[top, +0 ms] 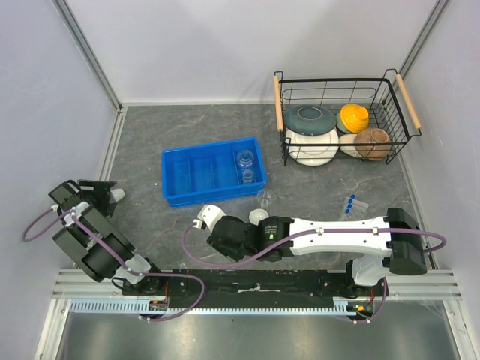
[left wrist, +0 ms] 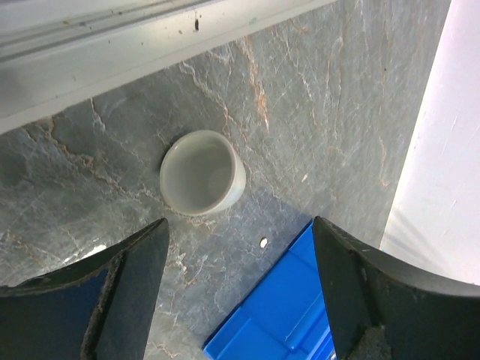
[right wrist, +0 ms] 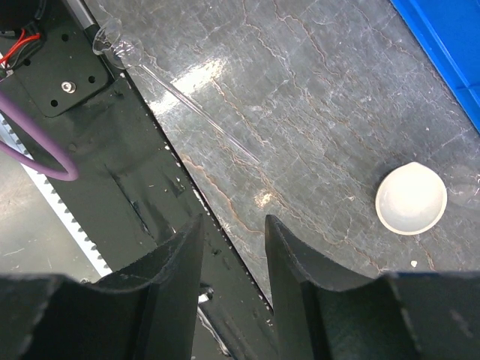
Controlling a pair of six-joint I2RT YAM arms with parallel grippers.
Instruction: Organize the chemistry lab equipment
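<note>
Left gripper (left wrist: 240, 229): fingers spread wide, nothing between them; at the far left of the overhead frame.
Tiny white cup (left wrist: 202, 172): on its side on the grey table (top: 150, 135), mouth towards the left gripper; just above the finger gap in the left wrist frame, touching neither finger.
Right gripper (right wrist: 232, 225): fingers narrow, only a slim gap between them, holding nothing; lower centre of the overhead frame, below the front edge of the tray.
White dish (right wrist: 411, 199): round, with a small spout; on the table at the right of the right wrist frame, well apart from the fingers.
Glass rod (right wrist: 196, 116): thin and clear, lying diagonally on the table; bulbed end at the upper left of the right wrist frame, beside the black base plate (right wrist: 112, 150).
Blue tray (top: 187, 176): divided into compartments, at the centre of the overhead frame.
Beakers (top: 243, 159): two, clear, upright in the right-hand compartments of the tray, one behind the other.
Clear glass piece (top: 266, 197): on the table just below the tray's lower right corner, near the dish; kind not clear.
Blue-capped tubes (top: 350, 202): lying on the table right of centre, above the right arm's forearm; count hard to tell.
Wire basket (top: 337, 79): upper right of the overhead frame, wooden handles; holds the bowls (top: 310, 120) in blue-grey, white, yellow and brown.
</note>
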